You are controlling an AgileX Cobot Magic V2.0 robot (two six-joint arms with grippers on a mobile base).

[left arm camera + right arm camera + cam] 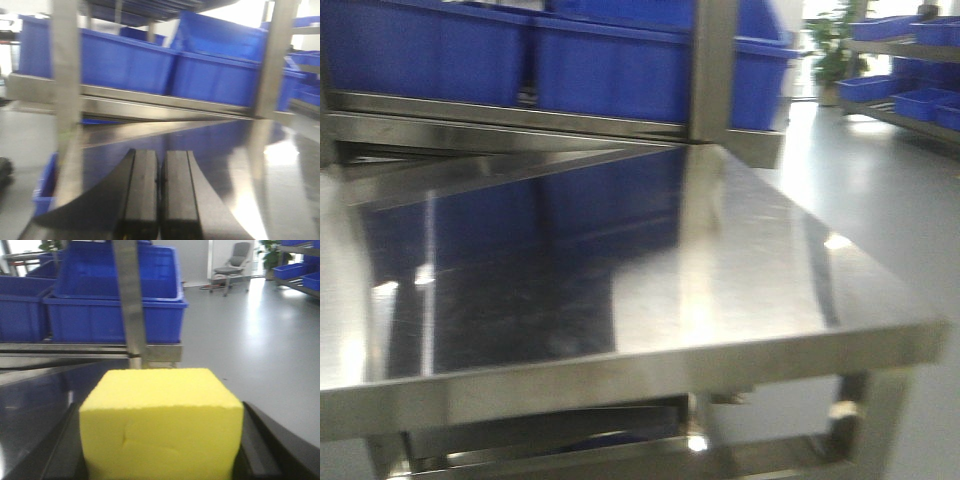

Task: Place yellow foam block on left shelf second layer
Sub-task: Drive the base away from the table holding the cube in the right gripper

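Since the yellow foam block [160, 424] sits between the dark fingers of my right pincer [160, 407] and fills the gap from side to side, I take that pincer to be clamped on it. A shallow crease in the face toward my wrist suggests the foam gives a little under the squeeze. The block is nearly a cube, so no long axis matters much; its broad faces run across the jaws. What the coming move turns on lies forward of the block: a bare steel deck [30, 395] ahead and below, an upright post [129, 305] almost dead ahead, and blue bins [115, 315] beyond that on a farther ledge. Whether this deck is the second layer I cannot tell from here. If it is, I judge the block should go forward and down, stopping short of the post. My left pincer [160, 165] is pressed together on nothing over a similar steel surface, so the right arm is the one placed to do it.
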